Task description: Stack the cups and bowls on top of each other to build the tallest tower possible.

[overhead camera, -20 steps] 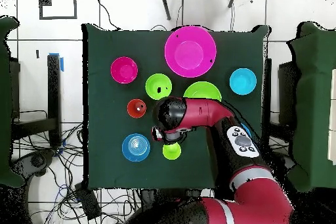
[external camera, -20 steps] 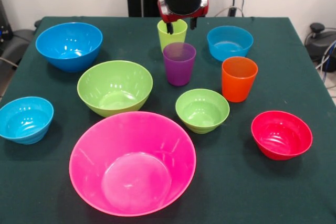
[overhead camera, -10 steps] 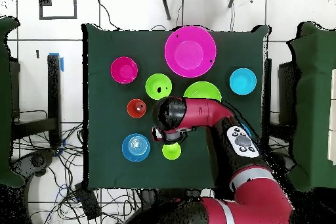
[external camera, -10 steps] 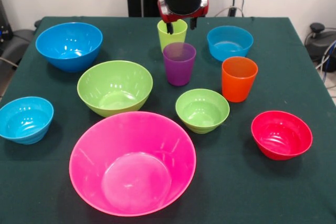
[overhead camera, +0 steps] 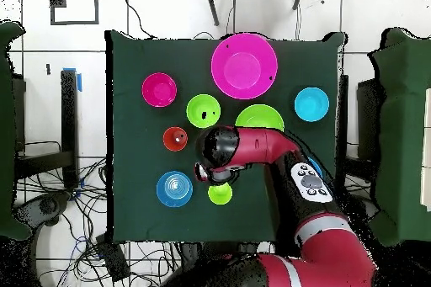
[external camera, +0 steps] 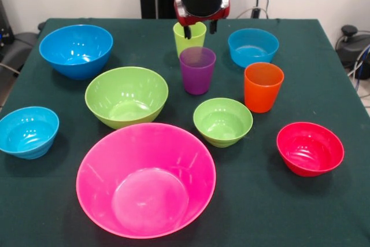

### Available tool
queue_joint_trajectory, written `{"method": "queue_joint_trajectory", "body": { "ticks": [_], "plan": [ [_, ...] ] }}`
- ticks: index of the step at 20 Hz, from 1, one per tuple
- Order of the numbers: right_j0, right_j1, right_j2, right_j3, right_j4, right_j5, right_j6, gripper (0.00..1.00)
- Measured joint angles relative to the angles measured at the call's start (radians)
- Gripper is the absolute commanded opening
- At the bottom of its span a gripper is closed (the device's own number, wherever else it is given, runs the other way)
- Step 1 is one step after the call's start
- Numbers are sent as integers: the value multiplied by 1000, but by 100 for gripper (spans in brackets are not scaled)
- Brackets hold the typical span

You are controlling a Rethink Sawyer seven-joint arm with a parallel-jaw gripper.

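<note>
We find the fingers (external camera: 199, 27) spread, straddling the lime cup (external camera: 189, 38) rim — an off-centre closure could tip it toward the purple cup (external camera: 197, 70) just in front.

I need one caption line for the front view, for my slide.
Red arm's pincer open above the lime green cup, with purple cup, orange cup and seven separate bowls, nothing stacked yet.
</note>
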Motion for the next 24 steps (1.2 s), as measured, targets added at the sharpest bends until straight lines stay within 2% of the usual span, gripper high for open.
{"method": "queue_joint_trajectory", "body": {
  "ticks": [16, 24],
  "plan": [
    [0, -70, 0, 65, 0, -1, 0, 100],
    [0, -73, 0, 73, 0, -1, 0, 100]
  ]
}}
